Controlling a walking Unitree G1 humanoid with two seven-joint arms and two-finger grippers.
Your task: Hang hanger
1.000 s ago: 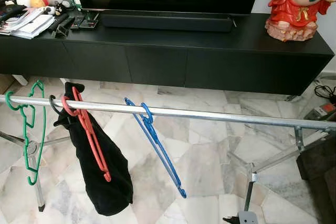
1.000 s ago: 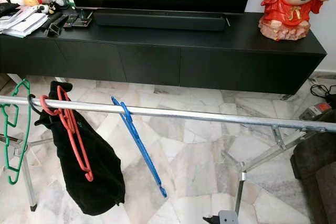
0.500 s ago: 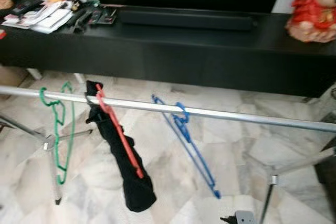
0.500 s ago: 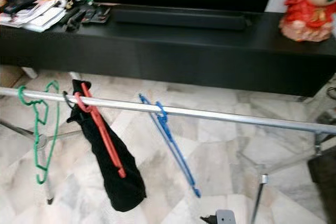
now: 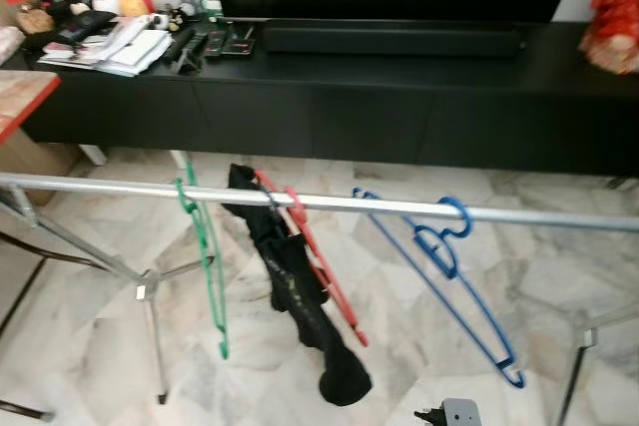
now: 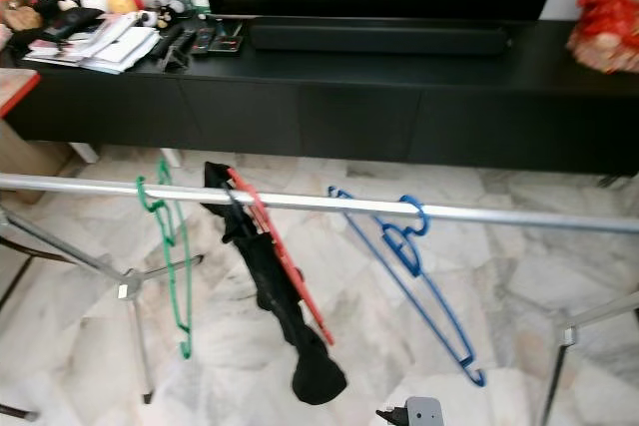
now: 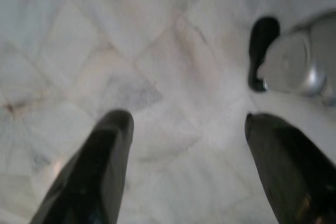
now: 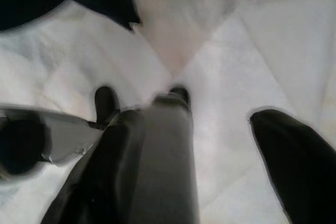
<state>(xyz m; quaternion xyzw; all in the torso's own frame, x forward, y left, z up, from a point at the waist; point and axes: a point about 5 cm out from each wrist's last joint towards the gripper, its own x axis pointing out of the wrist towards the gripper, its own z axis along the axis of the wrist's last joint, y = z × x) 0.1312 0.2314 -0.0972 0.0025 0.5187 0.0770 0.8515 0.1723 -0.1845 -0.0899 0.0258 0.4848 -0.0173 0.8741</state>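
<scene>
A silver clothes rail [image 5: 559,213] runs across the view in front of me. On it hang a green hanger [image 5: 207,268], a red hanger [image 5: 321,271], a black garment [image 5: 296,291] on a black hanger, and a blue hanger [image 5: 451,281] furthest right. My left gripper [image 7: 188,120] hangs low over the marble floor, open and empty. My right gripper [image 8: 220,109] also points down at the floor, open with nothing between its fingers.
A long black TV console [image 5: 379,112] stands behind the rail, with remotes and papers [image 5: 120,45] at its left end and a red statue [image 5: 614,17] at its right. A red-topped table [image 5: 22,97] is at the left edge. The rail's legs [image 5: 150,326] spread over the floor.
The whole picture has shifted right and sharpened, so the camera has moved left along the rail. The hangers stay in place on the rail.
</scene>
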